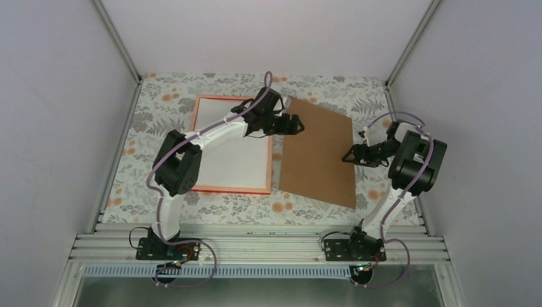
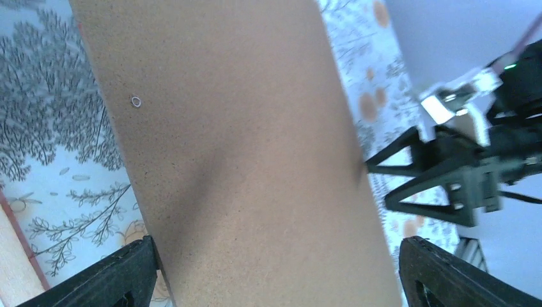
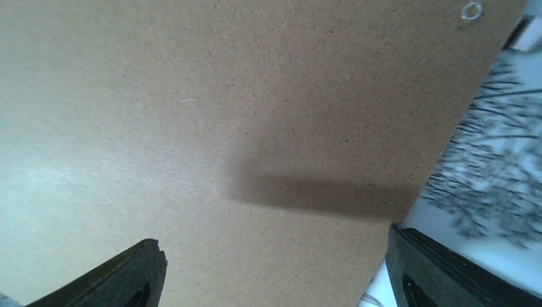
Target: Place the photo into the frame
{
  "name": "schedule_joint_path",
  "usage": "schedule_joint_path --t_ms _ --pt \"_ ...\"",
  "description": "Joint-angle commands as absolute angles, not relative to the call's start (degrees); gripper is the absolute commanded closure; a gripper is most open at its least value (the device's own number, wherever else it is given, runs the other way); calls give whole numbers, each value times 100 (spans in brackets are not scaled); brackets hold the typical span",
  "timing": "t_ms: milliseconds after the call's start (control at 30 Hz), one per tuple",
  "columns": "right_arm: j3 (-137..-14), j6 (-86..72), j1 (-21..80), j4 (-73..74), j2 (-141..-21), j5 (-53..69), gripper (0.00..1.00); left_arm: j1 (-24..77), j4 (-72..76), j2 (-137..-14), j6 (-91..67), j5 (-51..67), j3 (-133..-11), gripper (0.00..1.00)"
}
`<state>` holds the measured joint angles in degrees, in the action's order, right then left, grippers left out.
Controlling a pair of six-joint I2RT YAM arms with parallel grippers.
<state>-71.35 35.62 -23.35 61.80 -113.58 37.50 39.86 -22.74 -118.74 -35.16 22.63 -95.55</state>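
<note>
Left gripper (image 1: 296,125) hangs wide and empty over one edge of the board (image 1: 319,157). Right gripper (image 1: 349,157), also wide and empty, faces the opposite edge. Behind the left gripper, the photo (image 1: 233,150) seems to lie white side up in the frame (image 1: 233,190). Better to pinch both edges together and lift level.

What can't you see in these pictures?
- Top view: the left arm covers the far right corner of the thin orange-red rectangular frame.
- Top view: the white sheet inside it shows no print; its underside is hidden.
- Both wrist views: the flat brown hardboard runs past the picture edges.
</note>
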Motion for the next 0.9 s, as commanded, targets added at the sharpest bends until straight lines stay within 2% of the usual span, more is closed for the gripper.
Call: schedule_joint_path --t_ms 0,233,633,867 --pt "-6741 3394 -1564 6230 -12135 3283 13 3996 -1977 -11734 -3630 3121 -9259 7" --pt "-6641 3188 -1361 5977 -12174 3201 13 3508 -2056 -11618 -3316 2459 -8440 7" --pt "-6515 3028 -1477 5745 -12138 2997 15 3331 -2298 -11543 -2940 2379 -7928 7" --pt "-6486 3002 -1476 5673 -12112 3107 16 3386 -1951 -11218 -2909 3019 -7945 25"
